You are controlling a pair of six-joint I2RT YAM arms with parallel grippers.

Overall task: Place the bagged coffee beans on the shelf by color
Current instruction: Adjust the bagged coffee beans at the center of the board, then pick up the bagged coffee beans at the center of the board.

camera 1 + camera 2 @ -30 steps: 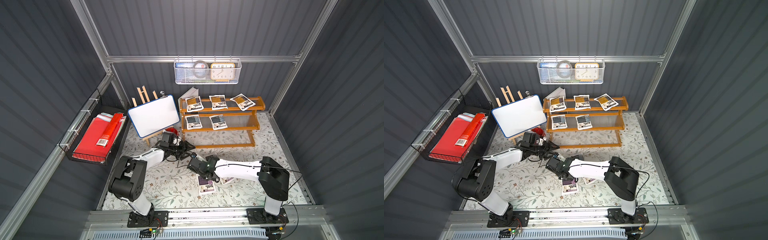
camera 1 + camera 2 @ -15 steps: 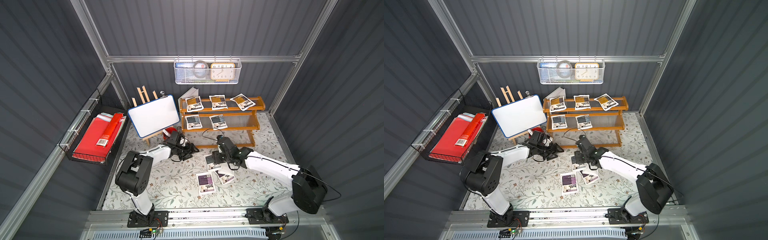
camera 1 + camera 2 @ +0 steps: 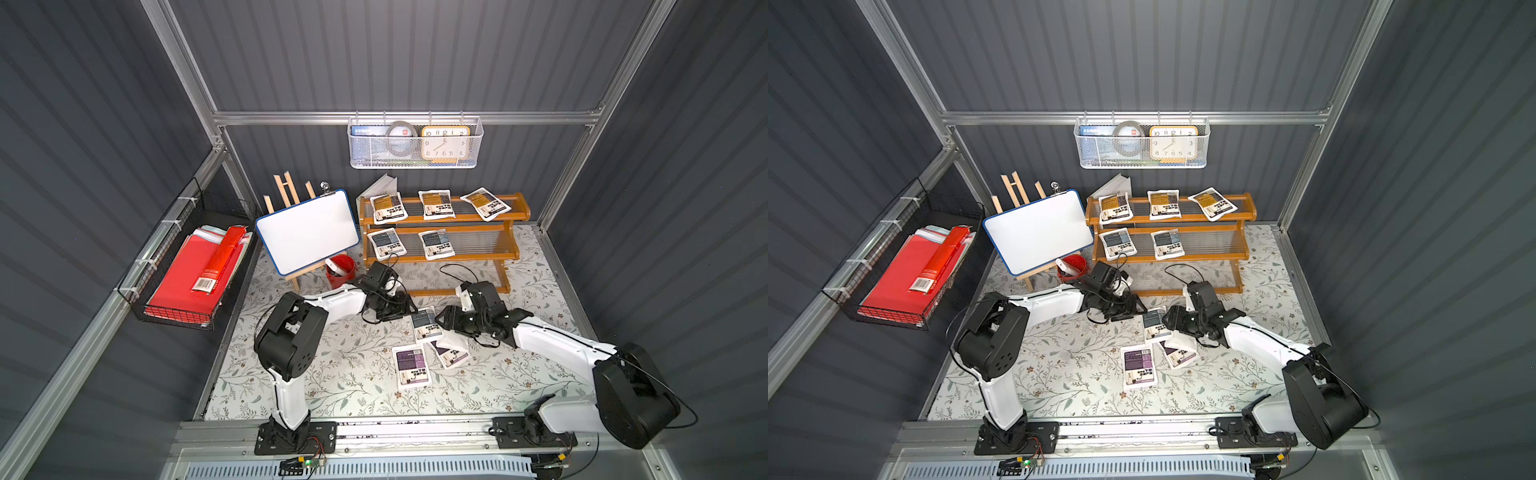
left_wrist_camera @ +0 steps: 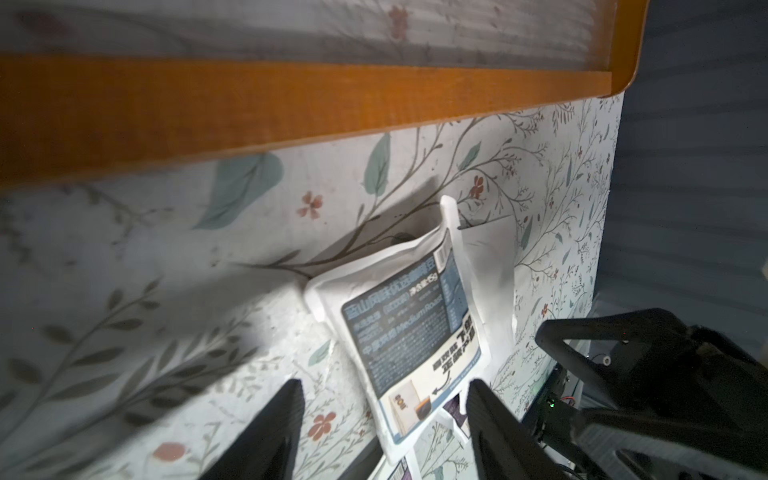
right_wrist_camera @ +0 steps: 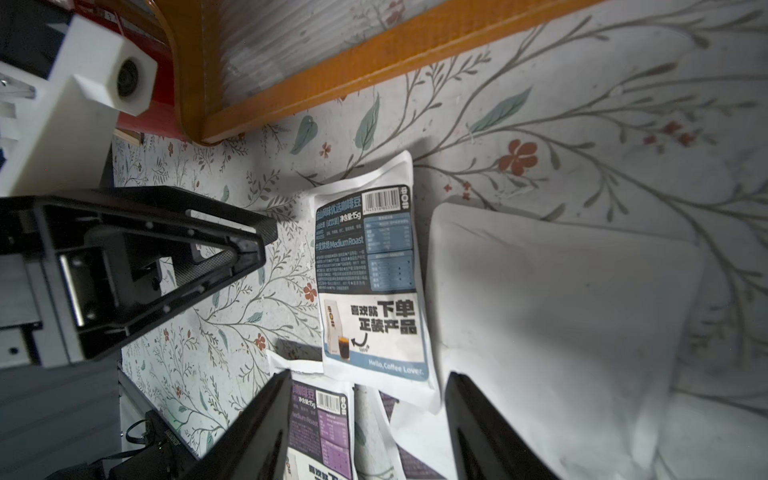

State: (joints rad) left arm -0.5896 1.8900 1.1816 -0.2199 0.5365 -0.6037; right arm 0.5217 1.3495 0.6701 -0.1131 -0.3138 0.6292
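We see 1 blue-grey pouch (image 3: 425, 324) label-up just before the shelf (image 3: 440, 226), long axis toward it, barcode end nearest. Our left gripper (image 4: 384, 386) and right gripper (image 5: 370, 376) flank it, both spread, empty.

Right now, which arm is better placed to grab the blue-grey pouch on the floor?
Right, probably: the open right gripper points squarely at the blue-grey pouch, and the middle tier has room on that side. The left gripper frames it off-centre.

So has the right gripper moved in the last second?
Yes: the right gripper shifted away from the whiteboard, from the shelf's left end toward its middle.
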